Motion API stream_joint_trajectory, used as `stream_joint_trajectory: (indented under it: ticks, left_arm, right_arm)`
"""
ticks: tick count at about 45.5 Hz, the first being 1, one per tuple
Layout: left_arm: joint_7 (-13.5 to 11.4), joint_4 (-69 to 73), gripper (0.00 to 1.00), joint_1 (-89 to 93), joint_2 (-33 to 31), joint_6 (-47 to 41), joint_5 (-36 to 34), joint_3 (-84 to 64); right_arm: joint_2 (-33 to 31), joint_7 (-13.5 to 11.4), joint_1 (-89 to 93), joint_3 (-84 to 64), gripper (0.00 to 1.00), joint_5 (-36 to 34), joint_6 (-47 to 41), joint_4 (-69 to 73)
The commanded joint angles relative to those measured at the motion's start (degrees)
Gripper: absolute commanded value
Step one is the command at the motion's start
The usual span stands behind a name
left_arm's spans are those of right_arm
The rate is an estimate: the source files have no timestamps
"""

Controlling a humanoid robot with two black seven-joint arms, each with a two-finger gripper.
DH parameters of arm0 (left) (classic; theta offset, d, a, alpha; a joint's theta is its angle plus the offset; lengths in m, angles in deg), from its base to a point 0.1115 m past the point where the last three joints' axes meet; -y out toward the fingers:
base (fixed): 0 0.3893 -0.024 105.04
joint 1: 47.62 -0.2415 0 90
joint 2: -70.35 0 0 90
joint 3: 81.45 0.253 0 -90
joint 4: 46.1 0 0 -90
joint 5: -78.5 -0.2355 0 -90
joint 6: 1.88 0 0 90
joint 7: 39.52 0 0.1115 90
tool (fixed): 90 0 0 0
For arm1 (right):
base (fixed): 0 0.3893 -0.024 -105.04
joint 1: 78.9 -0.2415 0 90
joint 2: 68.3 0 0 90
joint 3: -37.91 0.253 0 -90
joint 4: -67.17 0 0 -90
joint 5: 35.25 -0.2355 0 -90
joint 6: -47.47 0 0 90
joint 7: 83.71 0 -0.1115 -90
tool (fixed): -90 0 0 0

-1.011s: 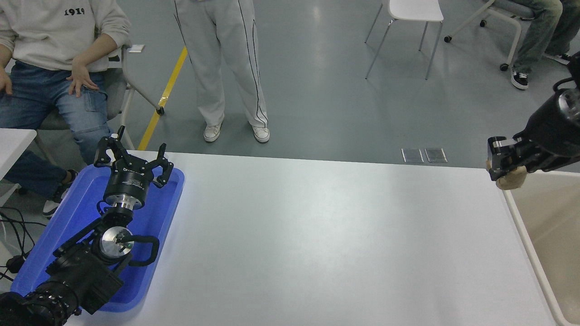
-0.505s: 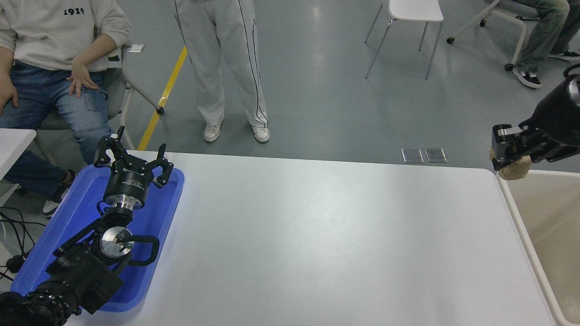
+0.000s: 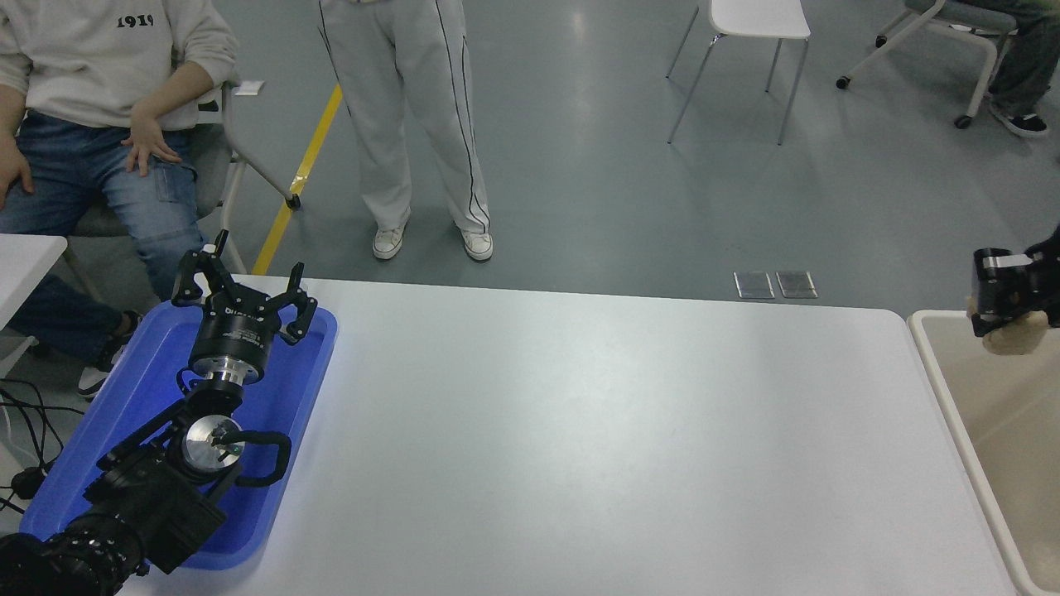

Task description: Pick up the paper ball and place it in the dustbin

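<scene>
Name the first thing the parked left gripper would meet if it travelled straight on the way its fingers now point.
Probably the seated person's leg beyond the table. Depth is uncertain.

The right gripper [image 3: 1006,319], clamped on the paper ball [image 3: 1014,338], has moved from beside the dustbin [image 3: 932,364] to over its far-left corner.

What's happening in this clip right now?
The right gripper, at the picture's right edge, holds the paper ball above the dustbin, just inside its far rim. The ball has not been dropped yet. The left gripper sits parked and open over the blue tray at the table's left end. Three people are at the far side, not touching anything.
</scene>
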Motion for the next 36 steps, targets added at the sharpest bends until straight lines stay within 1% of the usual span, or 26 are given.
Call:
stream_joint_trajectory:
  ticks: [1, 7, 14, 28, 36]
  left_arm:
    - [0.0, 0.0, 1.0, 0.0, 0.0, 0.0, 0.0, 0.0]
    - [0.0, 0.0, 1.0, 0.0, 0.0, 0.0, 0.0, 0.0]
    - [0.0, 0.0, 1.0, 0.0, 0.0, 0.0, 0.0, 0.0]
    - [0.0, 0.0, 1.0, 0.0, 0.0, 0.0, 0.0, 0.0]
    - [0.0, 0.0, 1.0, 0.0, 0.0, 0.0, 0.0, 0.0]
  right_arm:
    - [-7.8, -0.1, -0.1, -5.4, 0.0, 3.0, 0.0, -0.9]
    - [-12.0, -0.1, 1.0, -6.3, 0.0, 6.4, 0.0, -3.7]
    - [-15.5, -0.2, 1.7, -6.2, 0.0, 8.1, 0.0, -5.5]
    - [-15.5, -0.2, 3.2, -4.8, 0.0, 8.7, 0.0, -5.9]
    - [-15.4, -0.2, 7.3, -2.5, 0.0, 8.7, 0.0, -7.7]
